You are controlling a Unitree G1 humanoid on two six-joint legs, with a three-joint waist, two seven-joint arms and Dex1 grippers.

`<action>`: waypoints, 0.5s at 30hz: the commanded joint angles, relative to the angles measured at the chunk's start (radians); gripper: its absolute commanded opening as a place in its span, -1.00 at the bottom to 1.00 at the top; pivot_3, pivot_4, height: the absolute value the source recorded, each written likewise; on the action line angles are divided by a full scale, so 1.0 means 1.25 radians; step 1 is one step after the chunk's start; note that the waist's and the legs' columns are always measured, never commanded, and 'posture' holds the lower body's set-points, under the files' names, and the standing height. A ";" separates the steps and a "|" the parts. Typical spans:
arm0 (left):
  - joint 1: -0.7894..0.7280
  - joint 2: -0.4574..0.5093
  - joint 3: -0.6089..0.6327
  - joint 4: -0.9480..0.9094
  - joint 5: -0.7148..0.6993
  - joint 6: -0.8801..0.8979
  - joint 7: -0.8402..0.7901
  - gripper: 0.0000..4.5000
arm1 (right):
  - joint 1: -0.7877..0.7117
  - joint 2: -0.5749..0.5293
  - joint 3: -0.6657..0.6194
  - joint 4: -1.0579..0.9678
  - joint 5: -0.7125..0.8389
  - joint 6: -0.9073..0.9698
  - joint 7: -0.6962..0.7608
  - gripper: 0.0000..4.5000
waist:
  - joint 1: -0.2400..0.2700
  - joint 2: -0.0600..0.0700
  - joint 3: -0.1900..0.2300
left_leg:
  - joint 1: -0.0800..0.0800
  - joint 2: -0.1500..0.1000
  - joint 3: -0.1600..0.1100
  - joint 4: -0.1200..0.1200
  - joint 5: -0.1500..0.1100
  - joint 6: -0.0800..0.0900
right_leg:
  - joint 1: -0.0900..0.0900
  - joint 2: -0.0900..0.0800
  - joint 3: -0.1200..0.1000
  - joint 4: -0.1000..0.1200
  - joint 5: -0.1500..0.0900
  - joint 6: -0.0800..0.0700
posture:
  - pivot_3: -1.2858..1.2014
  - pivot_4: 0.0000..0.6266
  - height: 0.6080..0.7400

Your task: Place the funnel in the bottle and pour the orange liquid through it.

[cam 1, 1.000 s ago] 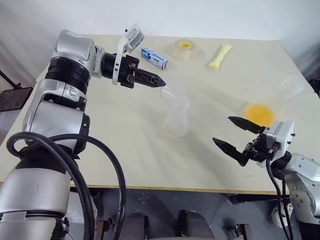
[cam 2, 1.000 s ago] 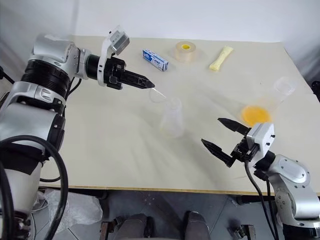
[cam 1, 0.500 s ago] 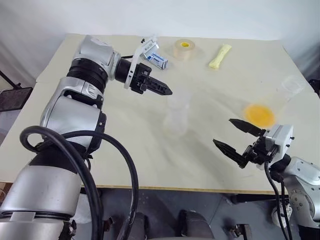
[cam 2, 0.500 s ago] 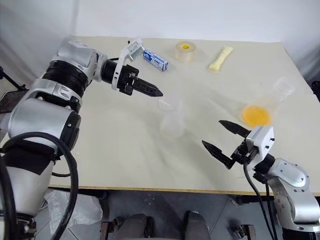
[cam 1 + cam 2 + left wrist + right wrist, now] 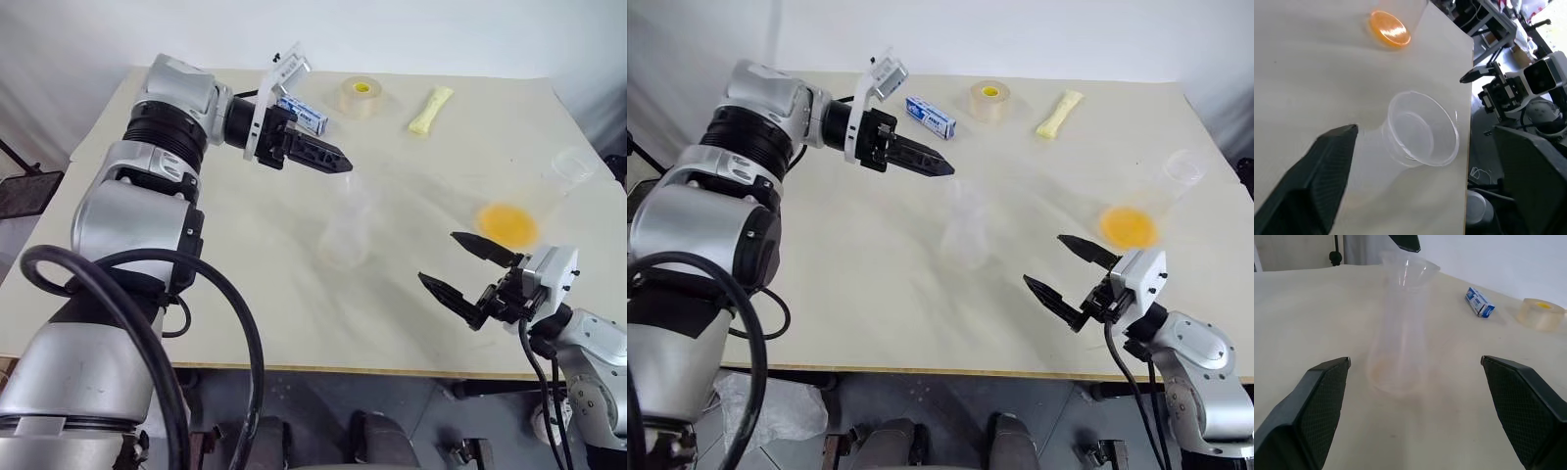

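Note:
The small clear bottle (image 5: pixel 345 233) stands upright mid-table. The clear funnel (image 5: pixel 1422 128) sits in its mouth, cone up. My left gripper (image 5: pixel 343 163) hovers just beside and above the funnel's rim, open, touching nothing; one finger (image 5: pixel 1327 169) shows apart from the cone. The orange liquid (image 5: pixel 507 223) pools in a large clear flask (image 5: pixel 571 168) standing at the right. My right gripper (image 5: pixel 438 258) is open near the front right, between the bottle and the flask, with the bottle (image 5: pixel 1398 342) ahead of its spread fingers.
At the back of the table lie a small blue-and-white box (image 5: pixel 302 113), a tape roll (image 5: pixel 362 96) and a pale yellow wrapped stick (image 5: pixel 431 108). The table's front edge (image 5: pixel 323 366) runs just behind my right gripper.
My left gripper was shut on the funnel's rim over the bottle; it has let go and opened, leaving the funnel seated in the bottle. The right gripper has stayed put.

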 commanded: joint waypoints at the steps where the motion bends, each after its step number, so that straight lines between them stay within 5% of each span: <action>1: 0.018 0.048 0.052 -0.045 -0.019 -0.087 0.018 0.99 | 0.022 0.003 -0.051 -0.024 -0.002 -0.024 -0.023 1.00 | 0.000 0.000 0.000 | 0.000 0.000 0.000 0.000 0.000 0.000 | 0.000 0.000 0.000 0.000 0.000 0.000 | 0.03 -0.52 1.00; 8: 0.269 0.124 0.215 -0.286 -0.127 -0.311 0.076 0.99 | 0.096 0.033 -0.098 -0.069 -0.045 -0.025 -0.119 1.00 | -0.002 0.000 0.000 | 0.002 0.001 0.000 0.000 0.000 0.000 | 0.000 -0.001 0.001 0.002 0.000 0.000 | 0.03 -0.52 1.00; 15: 0.565 0.119 0.322 -0.545 -0.238 -0.470 0.093 0.99 | 0.149 0.060 -0.148 -0.094 -0.101 0.027 -0.259 1.00 | 0.003 0.000 0.000 | 0.002 0.000 -0.001 0.001 0.000 0.000 | 0.000 -0.001 0.001 0.003 0.000 0.000 | 0.03 -0.52 1.00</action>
